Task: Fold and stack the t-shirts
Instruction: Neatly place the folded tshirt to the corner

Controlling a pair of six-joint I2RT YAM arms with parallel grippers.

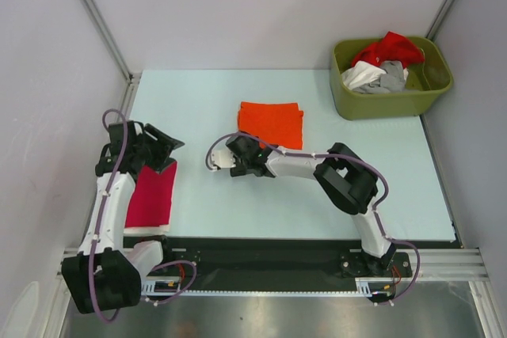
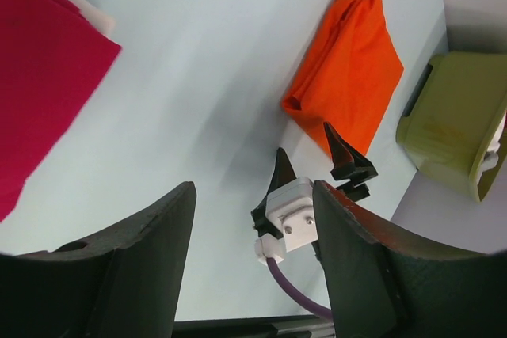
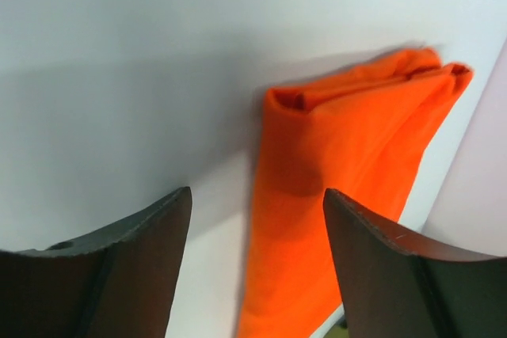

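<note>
In the top view the left arm [image 1: 111, 199] covers the left edge of the magenta-red t-shirt [image 1: 152, 194], and the left pincer [image 1: 161, 148] hides its upper end. In the bin [image 1: 380, 104] at upper right, the red, white and grey t-shirts [image 1: 384, 61] lie heaped, their number unclear. The left wrist view cuts the magenta-red t-shirt at its upper-left corner and the bin at its right edge. The right wrist view's bottom edge cuts off the orange t-shirt [image 3: 333, 195] and both fingers of the right pincer [image 3: 257, 191].

On the worktop [image 1: 238, 203], a folded tee [image 1: 271, 123] lies at centre. A flat tee [image 1: 150, 195] lies at the left near edge. The bin [image 1: 392, 104] stands far right, with heaped tees [image 1: 384, 61] inside.
</note>
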